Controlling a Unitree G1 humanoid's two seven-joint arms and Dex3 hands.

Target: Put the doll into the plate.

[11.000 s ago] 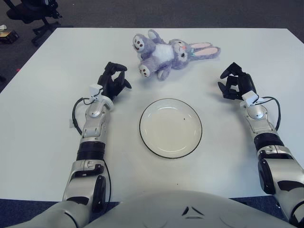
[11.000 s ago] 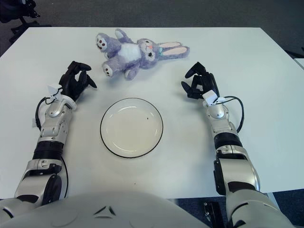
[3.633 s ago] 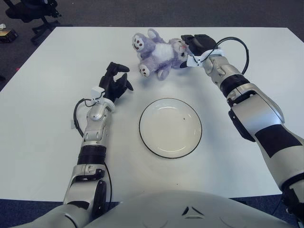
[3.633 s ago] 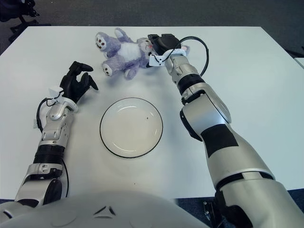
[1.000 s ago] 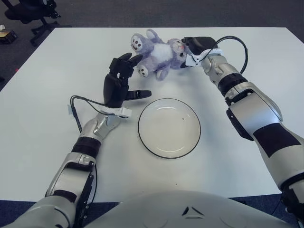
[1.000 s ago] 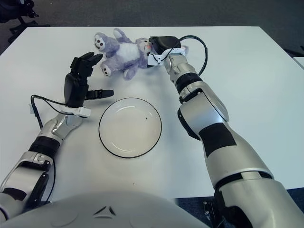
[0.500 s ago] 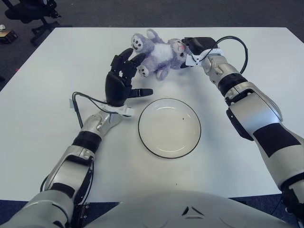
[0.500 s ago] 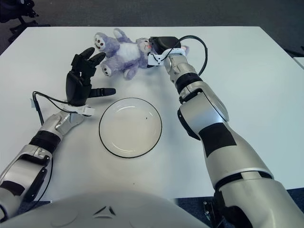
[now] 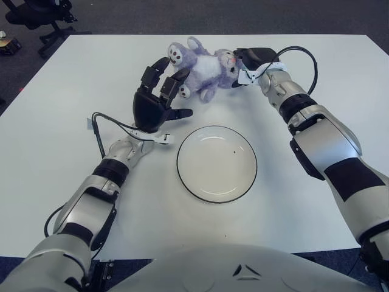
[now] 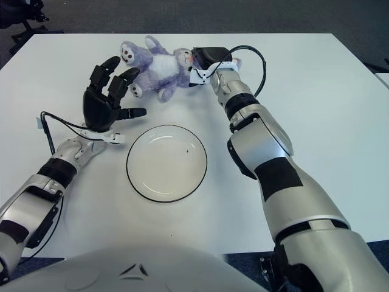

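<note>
Left eye view: the doll is seen lying crosswise on the surface, head partly covered by the right robot hand, feet just beyond the spread, empty left robot hand, plate nearer.

What we cannot see

The right hand covers the doll at its head end, so we cannot make out the ears or most of the face, nor how the fingers sit on the plush beneath the palm. The left hand has its fingers raised in front of the doll's near foot, and we cannot tell whether they touch it. Both of our upper arms run out of the pictures at the lower corners, and our own torso hides the near edge of the table. The chair at the top left is cut off by the picture's edge. A tiny dark speck on the plate is too small for us to identify.
</note>
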